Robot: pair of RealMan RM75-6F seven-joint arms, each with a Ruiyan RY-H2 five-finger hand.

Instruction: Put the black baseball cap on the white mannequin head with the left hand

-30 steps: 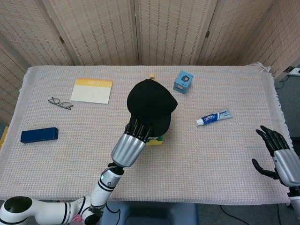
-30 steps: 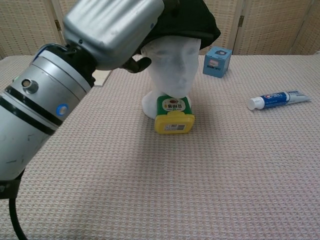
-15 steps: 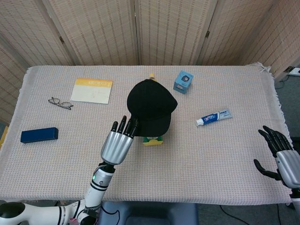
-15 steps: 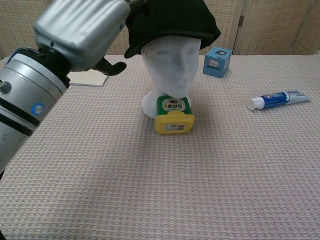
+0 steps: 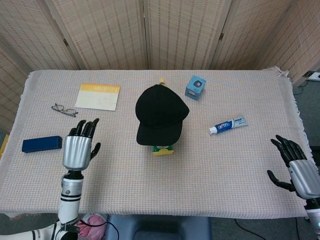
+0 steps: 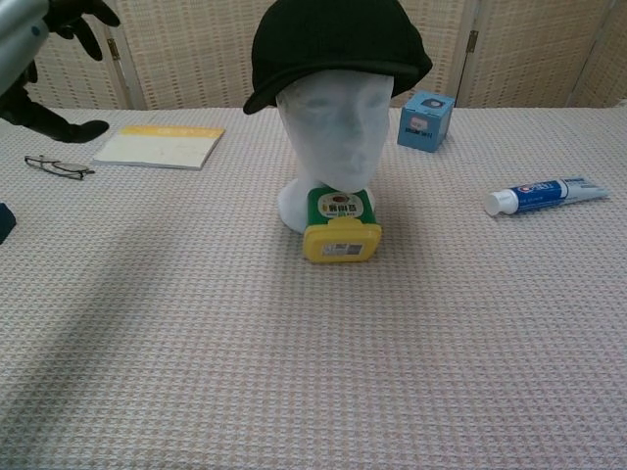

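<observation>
The black baseball cap (image 5: 161, 113) (image 6: 335, 41) sits on the white mannequin head (image 6: 331, 147), brim toward me; from above the cap hides the head. My left hand (image 5: 79, 147) (image 6: 39, 59) hovers open well to the left of the head, fingers spread and holding nothing. Only its dark fingers and a bit of its silver casing show at the chest view's top left corner. My right hand (image 5: 298, 172) stays open at the table's right front edge, away from everything.
A yellow and green container (image 5: 162, 149) (image 6: 340, 225) lies against the mannequin's base. A toothpaste tube (image 5: 228, 125) (image 6: 544, 195), a blue box (image 5: 195, 87) (image 6: 425, 121), a notepad (image 5: 98, 96) (image 6: 160, 146), glasses (image 5: 64, 109) (image 6: 59, 167) and a dark blue case (image 5: 42, 144) also lie on the woven tablecloth (image 5: 225, 165).
My left hand let go of the cap's brim and drew away to the left. The cap stays on the head. The right hand barely moved.
</observation>
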